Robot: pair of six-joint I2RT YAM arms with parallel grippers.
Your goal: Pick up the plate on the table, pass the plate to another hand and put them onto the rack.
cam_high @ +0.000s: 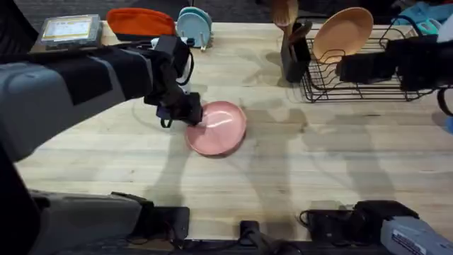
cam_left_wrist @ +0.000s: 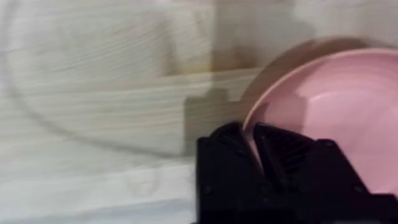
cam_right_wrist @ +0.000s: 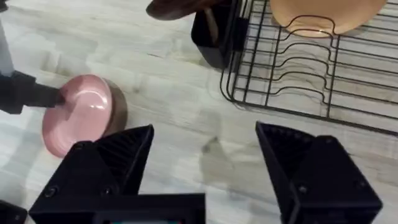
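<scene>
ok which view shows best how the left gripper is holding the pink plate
The left wrist view: the left gripper is shut on the pink plate at its rim, seen close up. The overhead shows the gripper at the plate's left edge; the right wrist view shows it small.

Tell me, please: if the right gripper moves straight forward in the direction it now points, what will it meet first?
Probably bare table. The right gripper, fingers open, faces planks between the plate and the rack; depth is unclear.
</scene>
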